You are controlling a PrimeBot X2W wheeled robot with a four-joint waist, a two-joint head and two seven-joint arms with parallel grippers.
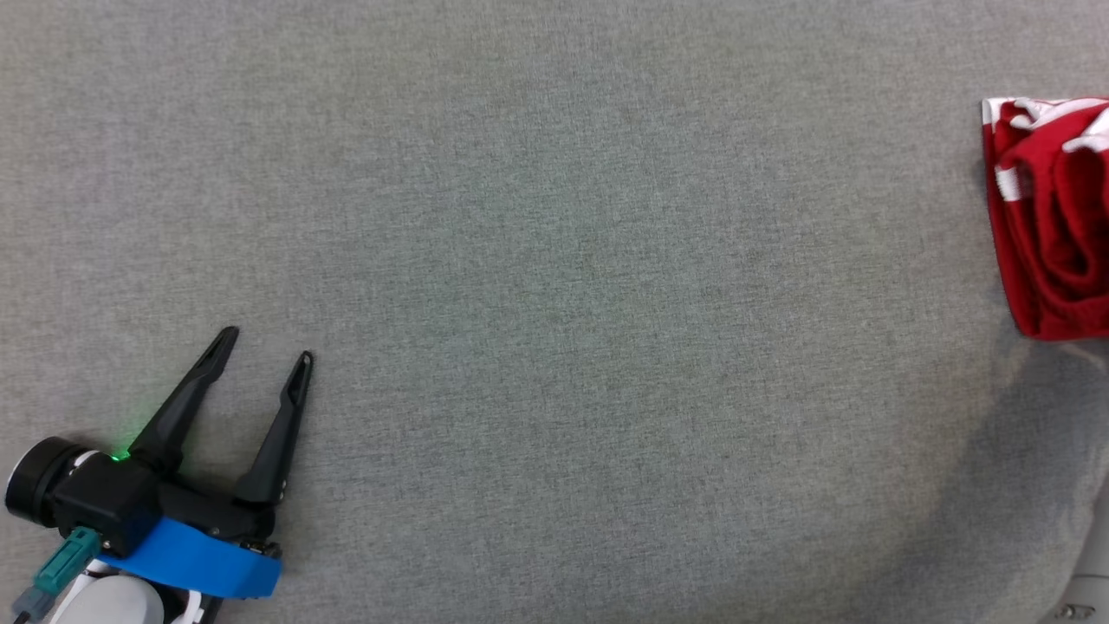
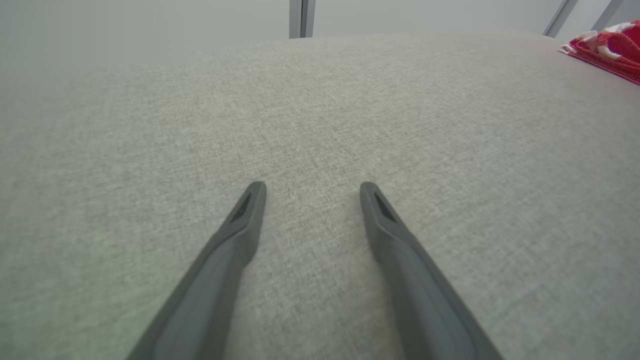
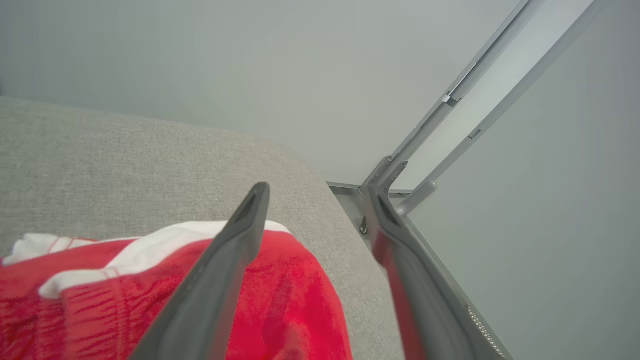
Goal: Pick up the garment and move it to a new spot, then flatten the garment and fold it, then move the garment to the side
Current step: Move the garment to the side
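The garment (image 1: pixel 1053 225) is red with white trim and lies in a folded bundle at the far right edge of the grey fabric surface (image 1: pixel 554 260). It also sits at the top right of the left wrist view as a red strip (image 2: pixel 612 50). My right gripper (image 3: pixel 316 190) hovers over the garment (image 3: pixel 290 300) near the surface's corner; it is open, its fingers spread with nothing between them. My left gripper (image 1: pixel 267 345) rests low at the near left, far from the garment, open and empty (image 2: pixel 312 186).
The surface's right edge and rounded corner (image 3: pixel 320 185) lie just beyond the garment, with grey metal frame bars (image 3: pixel 450 100) past them. A pale part of the frame shows at the lower right. A wall post (image 2: pixel 300 17) stands behind the far edge.
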